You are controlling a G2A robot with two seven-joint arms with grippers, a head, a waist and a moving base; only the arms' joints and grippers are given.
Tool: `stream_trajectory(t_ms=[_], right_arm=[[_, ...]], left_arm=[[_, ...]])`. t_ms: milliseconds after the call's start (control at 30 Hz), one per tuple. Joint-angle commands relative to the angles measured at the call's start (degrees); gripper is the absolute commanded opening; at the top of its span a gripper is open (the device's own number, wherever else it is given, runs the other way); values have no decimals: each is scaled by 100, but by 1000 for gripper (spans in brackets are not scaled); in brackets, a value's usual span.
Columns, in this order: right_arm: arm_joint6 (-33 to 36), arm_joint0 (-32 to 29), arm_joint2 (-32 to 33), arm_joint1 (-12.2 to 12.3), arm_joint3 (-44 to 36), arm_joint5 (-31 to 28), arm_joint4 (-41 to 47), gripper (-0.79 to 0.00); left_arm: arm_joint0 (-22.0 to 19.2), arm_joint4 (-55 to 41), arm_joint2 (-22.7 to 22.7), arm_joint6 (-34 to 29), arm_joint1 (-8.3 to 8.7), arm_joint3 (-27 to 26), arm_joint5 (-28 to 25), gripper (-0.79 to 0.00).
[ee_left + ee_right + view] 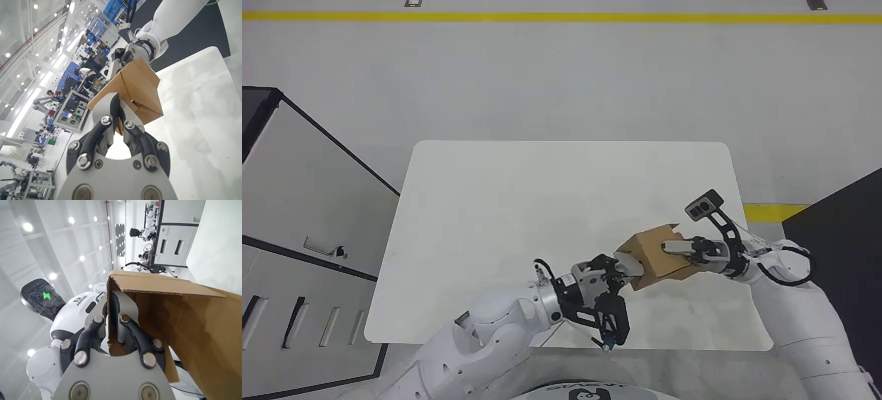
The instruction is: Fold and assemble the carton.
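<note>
A small brown cardboard carton [654,257] hangs well above the white table [542,200] near its front right, held between both arms. My left gripper [118,111] is shut on a flap at the carton's [132,89] near end, whose end flaps are folded in with a small gap. My right gripper [113,311] is shut on a wall of the carton [179,321] at its opposite, open end, one finger inside and one outside. In the top view the left gripper [620,268] meets the carton from the left, the right gripper [689,249] from the right.
A grey cabinet [292,220] stands off the table's left side. A dark mat [842,220] lies beyond the right edge. The bare tabletop stretches to the back and left of the carton.
</note>
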Motion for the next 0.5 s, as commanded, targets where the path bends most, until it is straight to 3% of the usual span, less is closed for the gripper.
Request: stream_trajectory(t_ms=[0, 467], right_arm=[[0, 2, -31, 7, -24, 13, 7, -785], [0, 24, -228, 87, -71, 84, 79, -785]], left_arm=[[-14, -3, 24, 7, -2, 5, -11, -785], [-96, -18, 136, 1, -13, 23, -22, -785]])
